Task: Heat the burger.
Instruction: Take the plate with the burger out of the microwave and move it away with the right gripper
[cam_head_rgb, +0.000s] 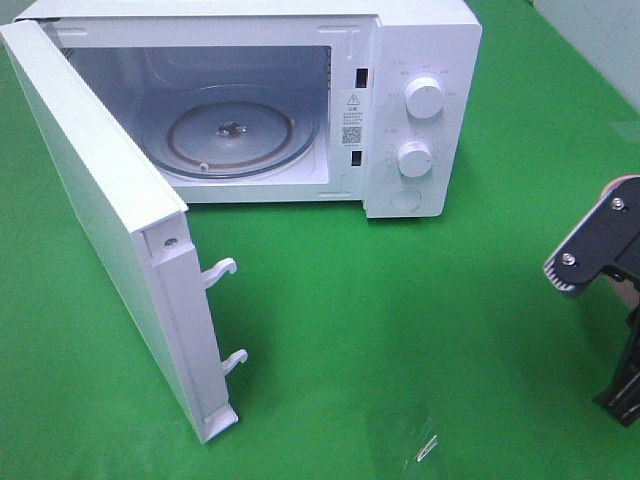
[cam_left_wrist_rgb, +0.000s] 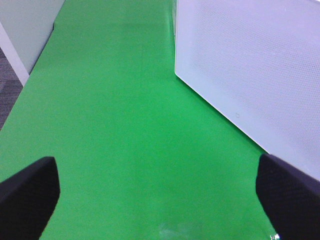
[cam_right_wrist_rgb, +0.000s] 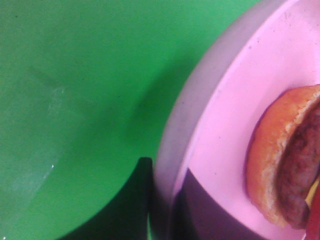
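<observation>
white microwave oven (cam_head_rgb: 420, 110): hinged door (cam_head_rgb: 100, 220) swung wide, glass turntable (cam_head_rgb: 235, 130) bare | golden-bun burger (cam_right_wrist_rgb: 287, 160): seated on round pink plate (cam_right_wrist_rgb: 225, 115) | right gripper (cam_right_wrist_rgb: 165, 200): pinched onto plate rim | left gripper (cam_left_wrist_rgb: 160, 192): spread wide over green cloth (cam_left_wrist_rgb: 125, 125)

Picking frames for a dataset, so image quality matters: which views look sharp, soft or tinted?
Exterior high: sharp, evenly lit microwave. Left wrist: soft, door washed pale. Right wrist: close and blurry, plate glowing oversaturated pink, burger cropped.
</observation>
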